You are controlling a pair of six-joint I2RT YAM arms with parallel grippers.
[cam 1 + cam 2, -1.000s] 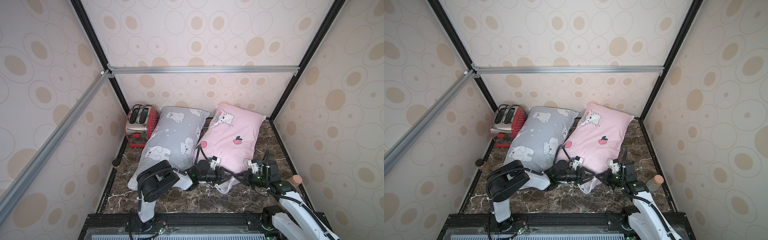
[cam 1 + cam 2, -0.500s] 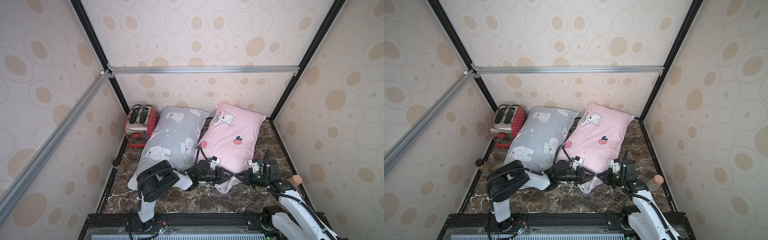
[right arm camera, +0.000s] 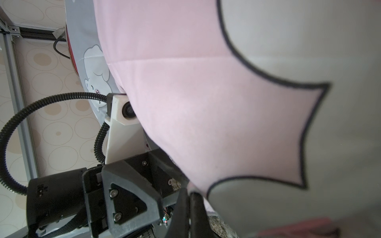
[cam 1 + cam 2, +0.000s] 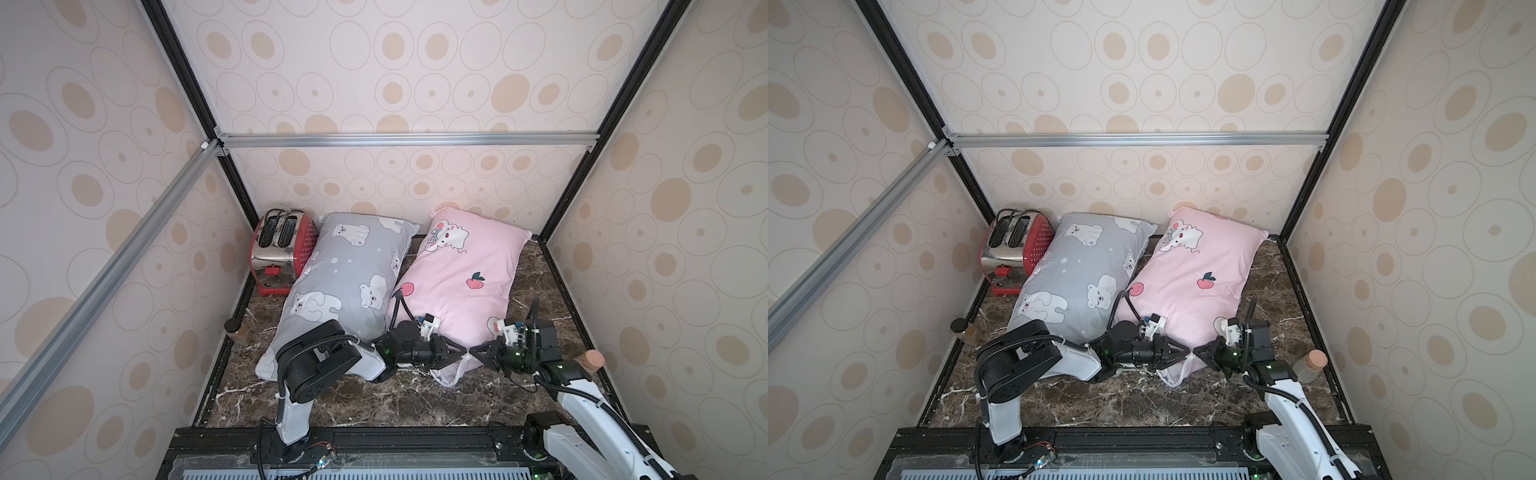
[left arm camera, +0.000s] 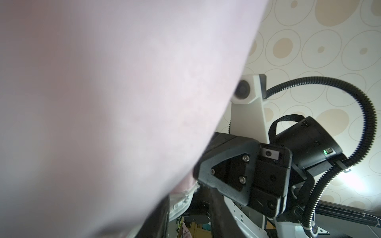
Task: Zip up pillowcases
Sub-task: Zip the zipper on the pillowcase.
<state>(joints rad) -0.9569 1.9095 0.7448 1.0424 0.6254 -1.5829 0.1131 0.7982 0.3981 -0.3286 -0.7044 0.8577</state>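
pink pillowcase edge half hidden behind left gripper, right gripper

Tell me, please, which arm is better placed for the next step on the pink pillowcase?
Probably left: the left pincer stands open around the pink pillowcase hem, free to close and pull; the right pincer is shut on that edge.
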